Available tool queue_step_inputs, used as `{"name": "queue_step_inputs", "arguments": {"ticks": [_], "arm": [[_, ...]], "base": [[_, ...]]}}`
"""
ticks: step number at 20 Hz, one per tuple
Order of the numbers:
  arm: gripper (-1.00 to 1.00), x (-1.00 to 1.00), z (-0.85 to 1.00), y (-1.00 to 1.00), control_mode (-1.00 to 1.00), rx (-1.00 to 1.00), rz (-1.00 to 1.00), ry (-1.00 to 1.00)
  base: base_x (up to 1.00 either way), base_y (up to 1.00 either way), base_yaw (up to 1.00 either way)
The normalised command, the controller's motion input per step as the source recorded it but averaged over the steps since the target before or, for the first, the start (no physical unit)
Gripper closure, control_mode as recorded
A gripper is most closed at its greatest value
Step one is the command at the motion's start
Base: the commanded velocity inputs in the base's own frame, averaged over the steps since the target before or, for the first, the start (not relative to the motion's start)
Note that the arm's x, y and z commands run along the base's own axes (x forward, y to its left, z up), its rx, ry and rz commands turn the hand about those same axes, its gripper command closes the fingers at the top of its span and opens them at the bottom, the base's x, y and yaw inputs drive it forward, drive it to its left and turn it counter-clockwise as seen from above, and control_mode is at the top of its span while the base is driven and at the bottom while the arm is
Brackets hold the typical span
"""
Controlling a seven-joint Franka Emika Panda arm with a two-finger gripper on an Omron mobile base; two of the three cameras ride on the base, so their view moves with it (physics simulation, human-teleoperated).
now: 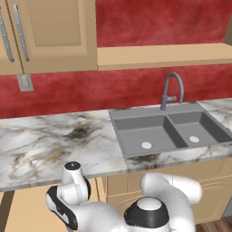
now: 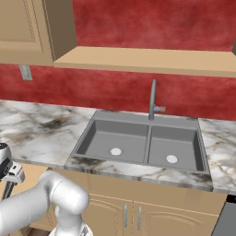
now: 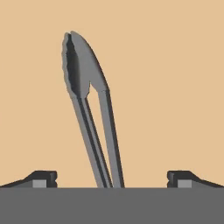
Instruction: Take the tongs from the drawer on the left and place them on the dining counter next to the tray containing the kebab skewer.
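The grey metal tongs (image 3: 89,109) lie flat on the tan floor of the open drawer (image 3: 175,87), toothed tips pointing away from the hand and the two arms running back toward it. My gripper (image 3: 112,177) hangs just above them, open, with one dark fingertip (image 3: 43,178) on either side of the arms and neither touching. In the left base view the arm (image 1: 72,190) bends down in front of the worktop's front edge at the lower left. The dining counter and the tray with the kebab skewer are out of view.
A marble worktop (image 1: 45,145) lies behind the spot where the hand reaches. A grey double sink (image 1: 167,129) with a faucet (image 1: 172,90) sits to the right. Lower cabinet doors (image 2: 133,214) stand under the sink, and wall cabinets (image 1: 50,31) hang above.
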Motion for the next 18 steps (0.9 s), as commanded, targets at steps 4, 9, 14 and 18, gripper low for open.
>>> {"name": "queue_step_inputs", "arguments": {"ticks": [4, 9, 14, 18], "arm": [[-1.0, 0.01, -0.21, 0.04, -1.0, 0.0, 0.0, 0.02], [-1.0, 0.0, -0.24, 0.09, -1.0, 0.0, 0.0, 0.0], [-1.0, 0.0, -0.17, 0.12, -1.0, 0.0, 0.0, 0.01], [-1.0, 0.0, -0.13, 0.07, -1.0, 0.0, 0.0, 0.01]], "base": [[0.0, 0.0, 0.0], [0.0, 0.0, 0.0], [0.0, 0.0, 0.0], [0.0, 0.0, 0.0]]}}
